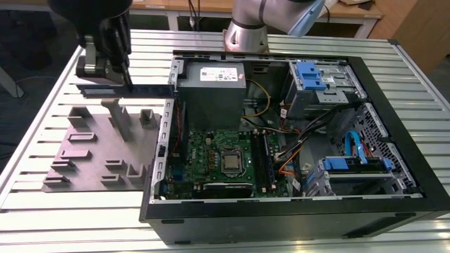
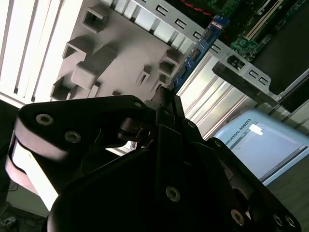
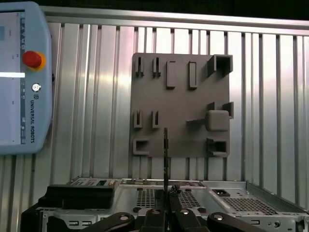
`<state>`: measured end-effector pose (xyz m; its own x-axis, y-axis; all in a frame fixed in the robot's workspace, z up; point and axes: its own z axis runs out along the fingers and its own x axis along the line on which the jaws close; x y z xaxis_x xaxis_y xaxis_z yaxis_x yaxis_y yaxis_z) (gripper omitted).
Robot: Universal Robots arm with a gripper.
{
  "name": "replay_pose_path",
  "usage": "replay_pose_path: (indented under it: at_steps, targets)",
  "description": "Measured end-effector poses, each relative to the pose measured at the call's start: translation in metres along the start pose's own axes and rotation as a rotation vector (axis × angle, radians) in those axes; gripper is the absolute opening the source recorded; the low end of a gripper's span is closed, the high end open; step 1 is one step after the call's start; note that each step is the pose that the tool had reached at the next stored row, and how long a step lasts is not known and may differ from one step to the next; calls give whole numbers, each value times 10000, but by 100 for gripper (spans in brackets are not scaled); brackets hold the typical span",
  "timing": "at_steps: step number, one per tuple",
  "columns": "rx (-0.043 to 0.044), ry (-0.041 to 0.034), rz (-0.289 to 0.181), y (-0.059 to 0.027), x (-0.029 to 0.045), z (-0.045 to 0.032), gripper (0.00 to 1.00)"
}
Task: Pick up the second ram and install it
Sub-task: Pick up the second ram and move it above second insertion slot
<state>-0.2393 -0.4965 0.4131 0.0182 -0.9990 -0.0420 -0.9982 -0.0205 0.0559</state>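
1. The gripper [image 1: 115,79] is clenched on the second ram [image 1: 144,90]; in the first wrist view the fingers [image 3: 155,218] close from both sides on the stick's thin edge [image 3: 165,150], gripping it from above.
2. The second ram is held in the air, level and long side on, over the far part of the gray tray [image 1: 91,158]; it is outside the computer case [image 1: 281,216]; its end toward the exterior view's right comes close to the case wall.
3. In the second wrist view the stick [image 2: 198,46] shows as a blue strip running out from the gripper [image 2: 166,99] past the tray's edge and across the case's metal rim.
4. The tray lies flat on the slatted metal table [image 1: 42,221], just beside the case on the exterior view's left; its raised blocks and slots show in the first wrist view [image 3: 183,101].
5. The case lies open on its side; the green motherboard [image 1: 211,147] is on its floor; the gray power supply [image 1: 211,95] sits beyond it.
6. Writing: a white label [image 1: 221,74] on the power supply, print too small to make out; a teach pendant [image 3: 24,96] with a red button [image 3: 32,59] lies on the table and carries vertical lettering.
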Motion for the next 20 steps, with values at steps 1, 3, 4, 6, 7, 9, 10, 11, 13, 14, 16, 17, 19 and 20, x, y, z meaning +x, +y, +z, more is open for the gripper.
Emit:
replay_pose_path:
  at_steps: [1,3,4,6,7,9,10,11,13,14,16,17,19,20]
  targets:
    - [-11,-1,0,-31,1,-2,14]
    - [-50,-1,3,-110,2,-6,14]
    - [-72,-2,4,-154,3,-8,14]
    - [-118,-2,4,-241,4,-13,14]
    - [-139,-3,6,-282,5,-15,14]
    - [-180,-3,7,-361,7,-19,14]
    - [-199,-5,8,-403,8,-21,14]
    - [-221,-5,9,-448,8,-23,14]
    - [-259,-5,12,-525,9,-28,14]
    - [-275,-6,12,-562,10,-30,14]
    - [-307,-7,12,-631,12,-33,14]
    - [-323,-7,14,-668,12,-35,14]
    - [-355,-8,15,-740,14,-38,14]
    - [-371,-8,15,-775,14,-40,14]
